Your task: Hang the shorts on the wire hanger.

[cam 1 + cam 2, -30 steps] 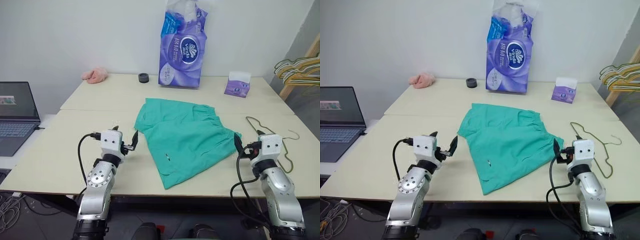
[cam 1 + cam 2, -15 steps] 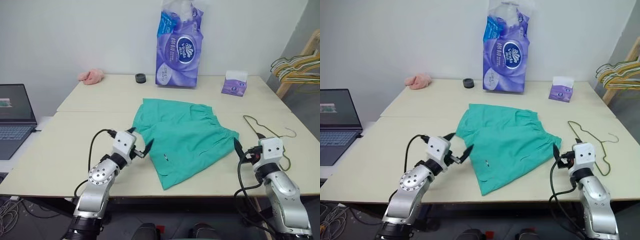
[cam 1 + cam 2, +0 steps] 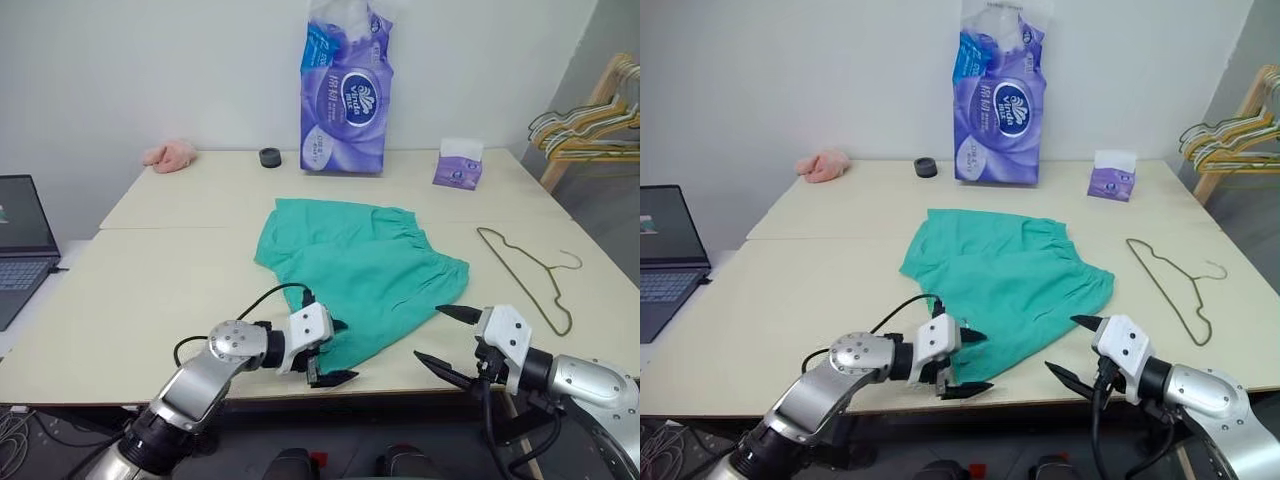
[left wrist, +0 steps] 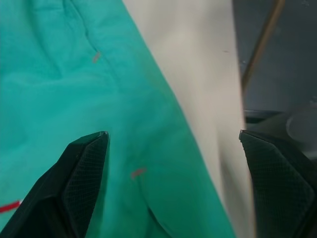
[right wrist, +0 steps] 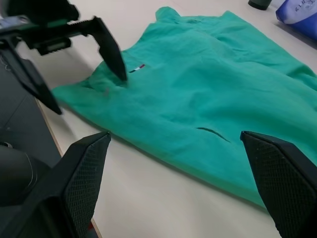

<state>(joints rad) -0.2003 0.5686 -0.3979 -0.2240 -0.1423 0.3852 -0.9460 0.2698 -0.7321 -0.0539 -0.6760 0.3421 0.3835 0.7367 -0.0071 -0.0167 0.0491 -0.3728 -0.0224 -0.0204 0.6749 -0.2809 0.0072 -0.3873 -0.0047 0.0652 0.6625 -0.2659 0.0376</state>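
The left pincer (image 3: 332,352) hangs at the near hem of the shorts (image 3: 362,268), its two black fingers spread wide, one over the teal fabric and one near the desk's front edge, pinching nothing. The right pincer (image 3: 441,338) sits low at the desk's front edge just right of the shorts' near corner, fingers likewise spread wide and empty, pointing toward the left pincer. The shorts lie flat in the middle of the cream desk (image 3: 150,280), gathered waistband toward the far right and one leg reaching the front edge; in the right wrist view a small tag (image 5: 138,67) shows on the fabric by the left pincer's upper finger. The wire hanger (image 3: 527,277) lies flat on the desk to the right of the shorts, apart from them, its hook curving toward the desk's right side. Along the far edge stand a tall purple pack of paper rolls (image 3: 343,95), a small purple tissue box (image 3: 457,164), a little black round object (image 3: 270,157) and a pink fluffy cloth (image 3: 168,154). A laptop (image 3: 22,240) sits off the desk's left, and a cluster of yellow and green hangers (image 3: 585,125) hangs on a wooden rack at far right.
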